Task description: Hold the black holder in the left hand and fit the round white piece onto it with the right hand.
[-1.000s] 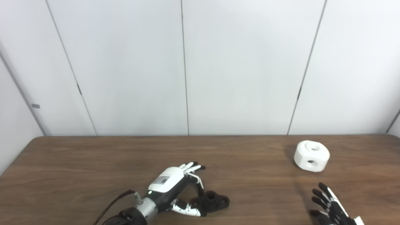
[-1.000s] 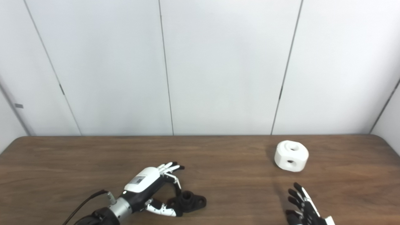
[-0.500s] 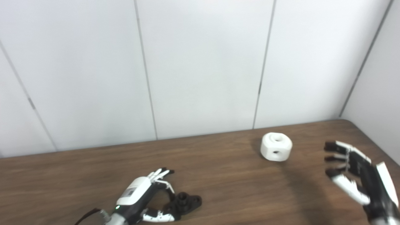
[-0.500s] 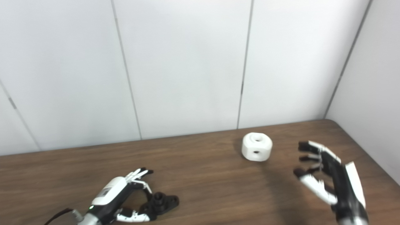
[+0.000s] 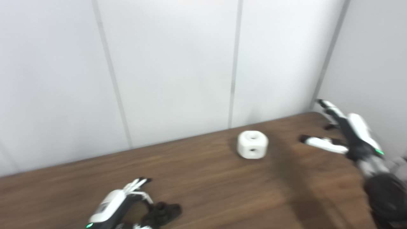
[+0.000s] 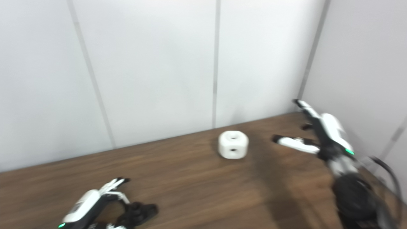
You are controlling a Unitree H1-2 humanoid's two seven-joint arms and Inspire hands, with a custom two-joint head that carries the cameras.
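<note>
Your right hand [image 5: 345,135] hangs with fingers spread, holding nothing, the round white piece [image 5: 252,145] well off its thumb side on the table [image 5: 222,178]. Your left hand [image 5: 117,205] curls against the black holder [image 5: 162,213]; blur hides whether it grips.

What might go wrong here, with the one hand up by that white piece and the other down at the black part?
The right hand is open, raised beside the white piece and not touching it; a sideways approach may knock it across the table rather than grasp it.

The left hand sits by the black holder, which lies near the table's front; a weak hold could let it slip.

The pictures are blurred, so aim may suffer.
</note>
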